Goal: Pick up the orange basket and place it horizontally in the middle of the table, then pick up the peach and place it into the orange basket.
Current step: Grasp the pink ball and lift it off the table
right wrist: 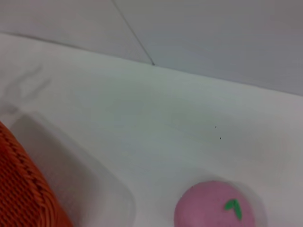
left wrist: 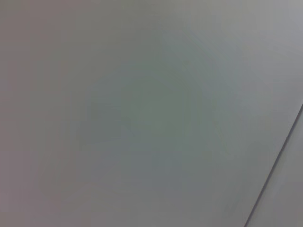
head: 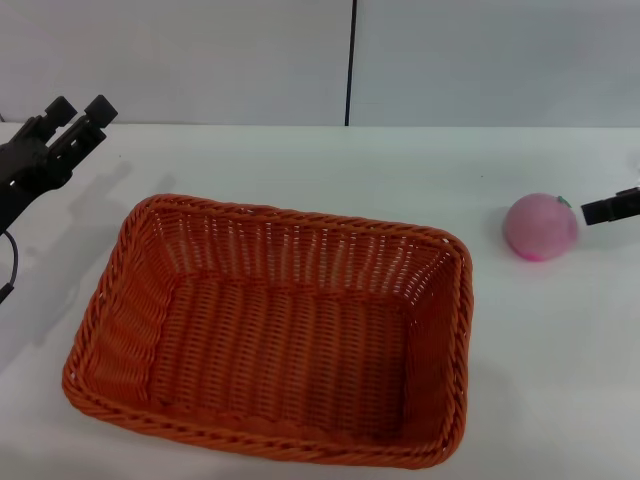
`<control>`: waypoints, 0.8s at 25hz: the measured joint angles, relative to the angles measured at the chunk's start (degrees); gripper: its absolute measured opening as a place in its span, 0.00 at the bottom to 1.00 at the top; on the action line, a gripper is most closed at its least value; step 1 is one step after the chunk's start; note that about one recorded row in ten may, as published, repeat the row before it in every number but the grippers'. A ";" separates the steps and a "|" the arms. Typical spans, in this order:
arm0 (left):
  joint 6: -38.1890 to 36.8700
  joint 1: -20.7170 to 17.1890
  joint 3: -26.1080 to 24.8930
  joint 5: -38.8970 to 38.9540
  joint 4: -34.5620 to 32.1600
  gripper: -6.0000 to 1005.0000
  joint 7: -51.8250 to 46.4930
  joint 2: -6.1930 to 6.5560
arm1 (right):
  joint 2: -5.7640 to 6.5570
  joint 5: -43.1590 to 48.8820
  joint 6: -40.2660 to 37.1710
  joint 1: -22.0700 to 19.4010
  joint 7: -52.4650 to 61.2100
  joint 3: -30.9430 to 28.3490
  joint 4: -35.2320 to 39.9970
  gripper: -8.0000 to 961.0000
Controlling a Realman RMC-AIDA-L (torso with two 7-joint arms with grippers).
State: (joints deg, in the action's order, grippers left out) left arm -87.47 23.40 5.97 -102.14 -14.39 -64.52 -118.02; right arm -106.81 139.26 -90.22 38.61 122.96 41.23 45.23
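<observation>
The orange basket (head: pixel 270 330) lies lengthwise across the middle of the white table (head: pixel 300 160), empty; one corner (right wrist: pixel 23 194) of it shows in the right wrist view. The pink peach (head: pixel 540 227) rests on the table to the basket's right, its green leaf mark up (right wrist: pixel 215 210). My right gripper (head: pixel 612 208) reaches in from the right edge of the head view, its dark tip just beside the peach and not around it. My left gripper (head: pixel 80 108) is lifted at the far left, away from the basket, fingers apart and holding nothing.
A grey wall with a dark vertical seam (head: pixel 351 62) runs behind the table's back edge. The left wrist view shows only that wall and a seam (left wrist: pixel 277 165). Bare tabletop lies between the basket and the peach.
</observation>
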 joint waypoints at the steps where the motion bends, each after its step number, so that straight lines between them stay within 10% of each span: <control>1: 0.00 0.00 0.00 0.00 0.00 0.80 0.00 0.00 | 0.00 0.00 0.00 0.00 0.00 0.00 0.00 0.86; 20: 0.27 -0.83 -0.46 0.01 0.54 0.80 -1.00 0.19 | -2.91 0.72 6.54 0.50 -1.72 2.48 -2.11 0.83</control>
State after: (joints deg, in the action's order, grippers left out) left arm -87.20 22.57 5.51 -102.12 -13.86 -65.51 -117.83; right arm -109.72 139.98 -83.68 39.11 121.24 43.71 43.12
